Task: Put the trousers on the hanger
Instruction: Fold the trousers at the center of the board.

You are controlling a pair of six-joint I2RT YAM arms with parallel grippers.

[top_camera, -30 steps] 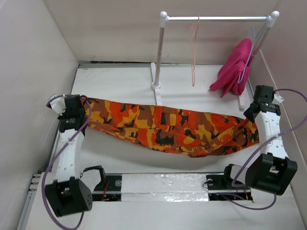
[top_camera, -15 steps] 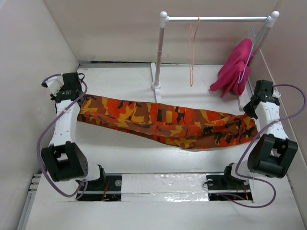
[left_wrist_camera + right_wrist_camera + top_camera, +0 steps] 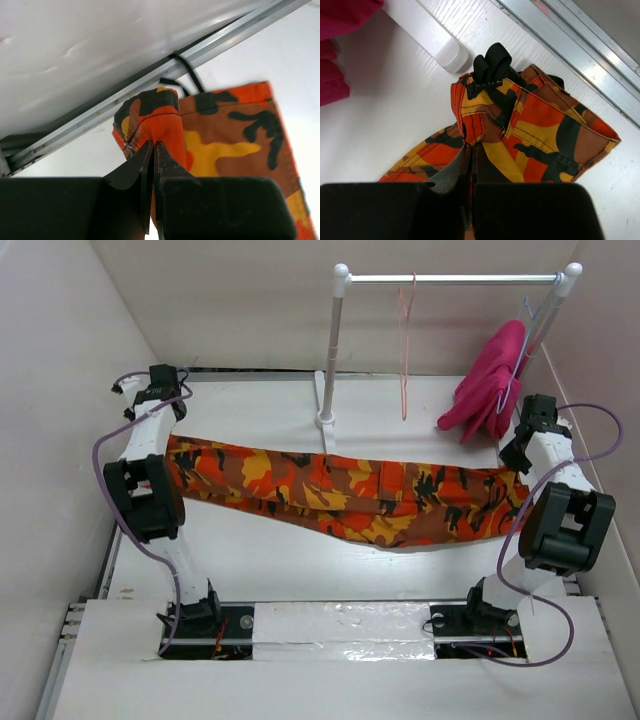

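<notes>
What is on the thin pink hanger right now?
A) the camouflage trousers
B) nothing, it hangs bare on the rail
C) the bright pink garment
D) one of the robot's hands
B: the hanger hangs bare from the rail, while the trousers are stretched between the left hand and the right hand, each pinching one end.

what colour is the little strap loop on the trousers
Black, a webbing loop on the trousers; clearest in the right wrist view.

Matt woven cloth trousers [image 3: 350, 495], thin wire hanger [image 3: 404, 350], smooth white table [image 3: 300, 560], black matt claw [image 3: 152, 165]
</notes>
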